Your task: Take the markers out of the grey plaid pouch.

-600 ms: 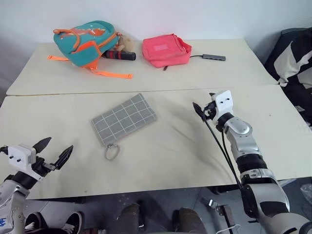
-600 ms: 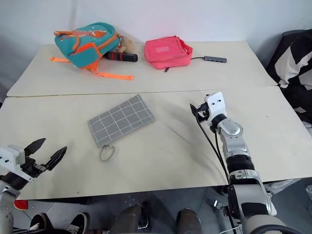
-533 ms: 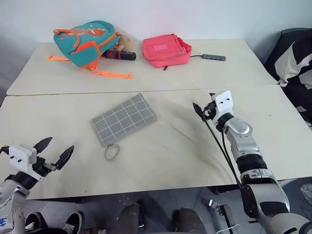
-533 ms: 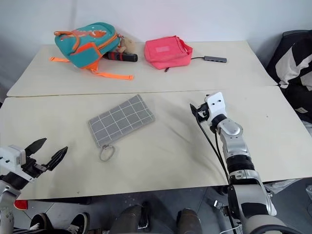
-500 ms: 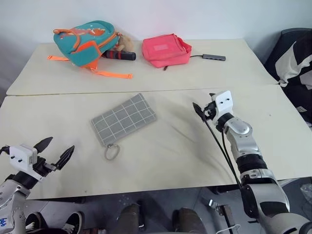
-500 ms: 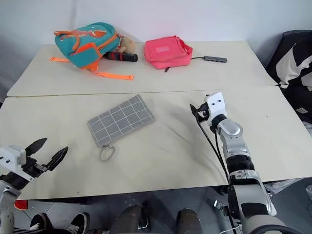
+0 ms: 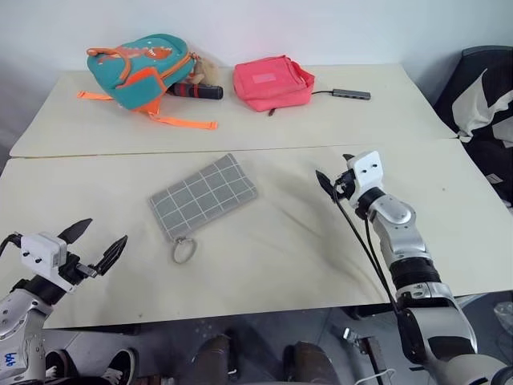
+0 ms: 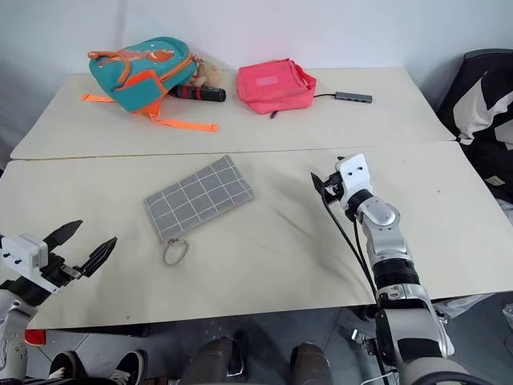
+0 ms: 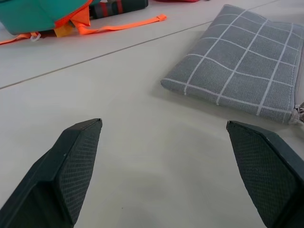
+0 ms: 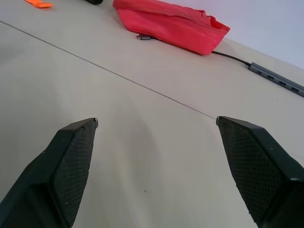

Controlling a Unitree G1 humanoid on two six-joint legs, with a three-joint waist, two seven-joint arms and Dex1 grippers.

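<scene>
The grey plaid pouch (image 7: pixel 203 196) lies flat in the middle of the near table, its metal ring pull (image 7: pixel 183 251) towards the front edge. The markers are hidden. My left gripper (image 7: pixel 103 234) hovers open at the front left corner, well short of the pouch, with nothing between its fingers. The left wrist view shows the pouch (image 9: pixel 247 71) ahead and off to one side of that gripper (image 9: pixel 164 123). My right gripper (image 7: pixel 333 170) is open and empty over the table to the right of the pouch, and in the right wrist view (image 10: pixel 156 119) it faces bare tabletop.
On the far table lie a teal-and-orange backpack (image 7: pixel 140 68), a black-and-red cylinder (image 7: pixel 196 90), a pink bag (image 7: pixel 271 82) and a grey USB hub (image 7: pixel 353 94) on a cable. A seam (image 7: pixel 240 150) joins the two tables. A black-and-white object (image 7: pixel 481 112) stands at the right.
My left gripper has edged slightly forward and inward towards the pouch. The right gripper and the pouch have stayed where they were.
</scene>
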